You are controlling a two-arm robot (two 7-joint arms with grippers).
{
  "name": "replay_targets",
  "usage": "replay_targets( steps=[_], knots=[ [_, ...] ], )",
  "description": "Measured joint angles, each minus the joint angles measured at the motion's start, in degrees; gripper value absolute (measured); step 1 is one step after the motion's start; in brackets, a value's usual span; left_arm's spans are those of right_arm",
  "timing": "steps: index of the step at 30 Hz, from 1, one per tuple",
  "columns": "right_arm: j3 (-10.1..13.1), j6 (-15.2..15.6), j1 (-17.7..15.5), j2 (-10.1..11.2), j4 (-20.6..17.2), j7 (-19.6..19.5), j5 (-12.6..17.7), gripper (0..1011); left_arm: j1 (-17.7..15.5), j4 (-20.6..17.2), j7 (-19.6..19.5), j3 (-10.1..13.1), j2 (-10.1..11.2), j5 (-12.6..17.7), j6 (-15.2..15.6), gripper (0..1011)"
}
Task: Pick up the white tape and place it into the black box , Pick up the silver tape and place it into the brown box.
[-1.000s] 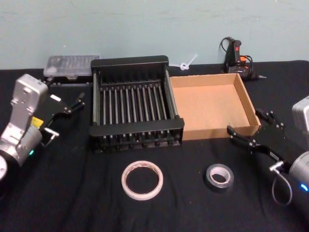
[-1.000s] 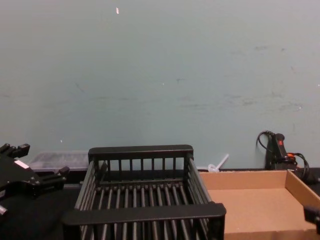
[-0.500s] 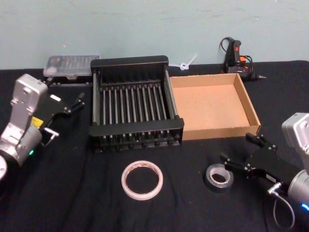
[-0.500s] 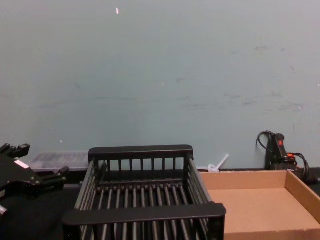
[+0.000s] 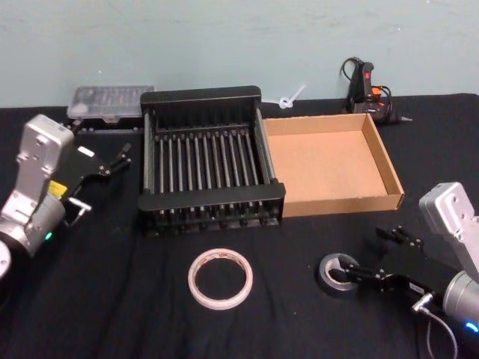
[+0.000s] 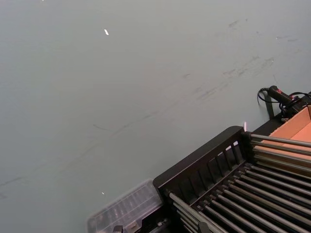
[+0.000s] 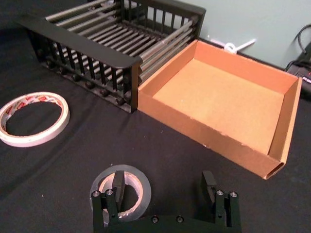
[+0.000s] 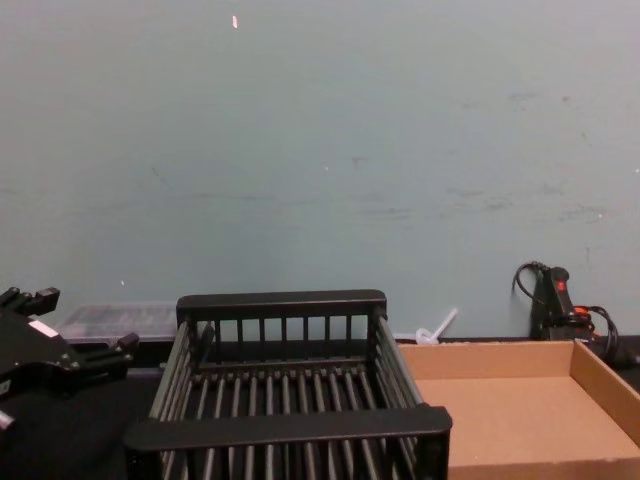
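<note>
Straddling the silver tape at 4 o'clock on the desk, the right gripper has wide-open jaws, one finger inside the core, holding nothing. Settle lower, then pinch the roll's wall squarely. The left gripper idles, open, at 9 o'clock.

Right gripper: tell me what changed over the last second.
The right gripper drew back from beside the brown box toward the robot and came down open at the silver tape, one finger inside its core. Nothing gripped yet. The left gripper, white tape and black box stayed put.
</note>
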Motion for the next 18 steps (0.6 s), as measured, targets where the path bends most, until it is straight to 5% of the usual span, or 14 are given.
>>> replay_targets(
  steps=[18],
  knots=[
    [0.64,4.16,1.29,-1.95,1.21,2.43,-1.47,1002,0.0,0.0,0.0,0.0,0.0,0.0,0.0,1001]
  ],
)
